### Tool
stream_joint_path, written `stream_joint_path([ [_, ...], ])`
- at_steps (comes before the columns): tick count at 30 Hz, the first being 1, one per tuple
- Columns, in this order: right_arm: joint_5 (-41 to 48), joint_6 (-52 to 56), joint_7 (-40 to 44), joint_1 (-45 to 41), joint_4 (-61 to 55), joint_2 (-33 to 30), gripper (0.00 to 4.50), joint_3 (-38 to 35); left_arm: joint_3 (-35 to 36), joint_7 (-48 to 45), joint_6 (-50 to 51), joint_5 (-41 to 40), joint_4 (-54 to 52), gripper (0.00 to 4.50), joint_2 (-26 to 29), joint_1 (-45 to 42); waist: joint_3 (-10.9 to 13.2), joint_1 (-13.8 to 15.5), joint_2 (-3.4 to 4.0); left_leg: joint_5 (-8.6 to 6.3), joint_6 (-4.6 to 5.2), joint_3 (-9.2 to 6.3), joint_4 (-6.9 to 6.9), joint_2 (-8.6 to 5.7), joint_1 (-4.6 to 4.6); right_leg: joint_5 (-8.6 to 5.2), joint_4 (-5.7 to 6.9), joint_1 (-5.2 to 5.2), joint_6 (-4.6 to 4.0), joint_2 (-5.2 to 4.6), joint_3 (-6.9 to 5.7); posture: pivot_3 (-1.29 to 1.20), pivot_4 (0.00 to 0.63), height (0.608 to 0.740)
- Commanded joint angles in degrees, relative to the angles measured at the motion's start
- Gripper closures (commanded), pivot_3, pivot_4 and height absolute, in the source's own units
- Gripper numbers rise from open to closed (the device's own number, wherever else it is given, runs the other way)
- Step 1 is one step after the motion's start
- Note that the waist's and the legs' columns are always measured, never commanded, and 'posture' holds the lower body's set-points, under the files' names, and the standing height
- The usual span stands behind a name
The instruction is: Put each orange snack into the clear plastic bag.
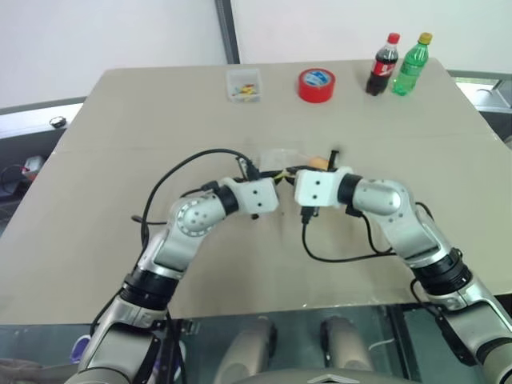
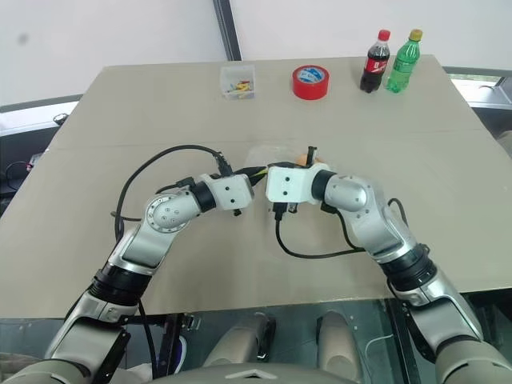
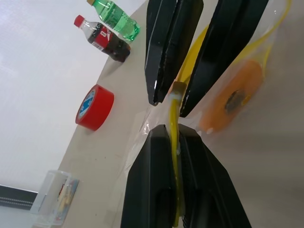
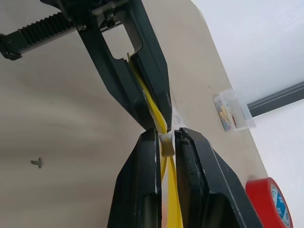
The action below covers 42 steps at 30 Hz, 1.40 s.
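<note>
Bag: clear plastic bag [image 3: 247,61] at frame centre, held off the table between both grippers.
Snack: orange snack [image 3: 232,95] visible inside.
Left gripper [image 3: 176,142]: pinching yellow seal strip [image 4: 159,116].
Right gripper [image 4: 166,142]: pinching strip too.
Handling: light, limp, slippery; strip looks the stiffest hold.

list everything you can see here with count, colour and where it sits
table: one, beige, under everything
clear plastic bag: one, transparent with a yellow seal strip, mid-table, gripped at the strip by both grippers
orange snack: one seen, orange, inside the bag
red tape roll: one, red with a blue and white core label, far side of the table
small clear box: one, clear with coloured bits, far side, left of the tape
cola bottle: one, dark with red cap, far right
green bottle: one, green with yellow cap, beside the cola
left gripper: black fingers, shut on the seal strip
right gripper: black fingers, shut on the seal strip
</note>
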Motion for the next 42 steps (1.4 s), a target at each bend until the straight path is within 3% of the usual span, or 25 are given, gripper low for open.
stream_joint_path([
  [1,-0.1,-0.9,-0.2,-1.5,-0.7,0.4,3.91,-0.7,0.9,0.3,-0.6,-0.5,-2.1,4.50,0.2,-0.6,0.0,0.0,0.00,0.00,0.00,0.00,0.00,0.00,0.00,0.00,0.00,0.00,0.00,0.00,0.00,0.00,0.150,0.740],
  [3,-0.3,-0.9,-0.3,-1.5,-0.6,0.4,4.45,-0.8,0.9,0.4,-0.5,-0.5,-2.1,4.50,0.1,-0.6,0.0,0.0,0.00,0.00,0.00,0.00,0.00,0.00,0.00,0.00,0.00,0.00,0.00,0.00,0.00,0.00,0.150,0.740],
  [4,-0.3,-1.0,-0.3,-1.5,-0.6,0.3,4.48,-0.9,0.9,0.4,-0.5,-0.6,-2.1,4.50,0.1,-0.6,0.0,0.0,0.00,0.00,0.00,0.00,0.00,0.00,0.00,0.00,0.00,0.00,0.00,0.00,0.00,0.00,0.150,0.740],
  [13,-0.9,-1.2,-0.6,-0.2,-1.1,-1.1,4.48,-1.7,2.5,1.3,0.9,-2.3,-1.9,4.50,-0.9,-0.2,0.0,0.0,0.00,0.00,0.00,0.00,0.00,0.00,0.00,0.00,0.00,0.00,0.00,0.00,0.00,0.00,0.150,0.740],
  [19,-1.9,2.1,-2.6,6.6,-3.5,-6.7,4.48,-6.8,7.7,1.1,0.8,-9.1,-1.0,4.50,0.8,1.5,0.0,0.1,0.00,0.00,0.00,-0.01,-0.01,0.00,0.00,0.00,-0.01,0.00,0.00,-0.01,0.00,0.00,0.150,0.740],
  [28,-1.5,4.9,-4.8,12.3,-5.8,-12.8,4.48,-13.8,8.2,0.8,-0.1,-10.4,1.2,4.50,2.3,1.5,0.0,0.2,0.00,0.00,0.00,0.03,0.00,0.00,0.01,0.00,0.00,0.01,0.00,-0.02,0.02,0.00,0.150,0.740],
  [34,-1.4,3.6,-6.1,7.8,-1.3,-14.0,4.48,-14.7,8.6,1.3,0.6,-11.6,5.3,4.50,1.2,-2.6,0.0,0.1,0.00,0.00,0.00,0.05,0.00,0.01,0.01,0.00,0.01,0.01,0.00,-0.01,0.02,0.00,0.150,0.740],
  [42,-2.8,-6.6,-11.2,-9.3,17.8,-14.2,4.48,-13.1,6.3,5.9,-9.2,-6.6,31.0,4.50,0.7,-21.8,0.0,0.1,-0.03,0.00,0.00,0.06,0.05,-0.02,-0.03,0.05,-0.03,0.01,0.02,-0.02,-0.01,0.00,0.150,0.740],
])
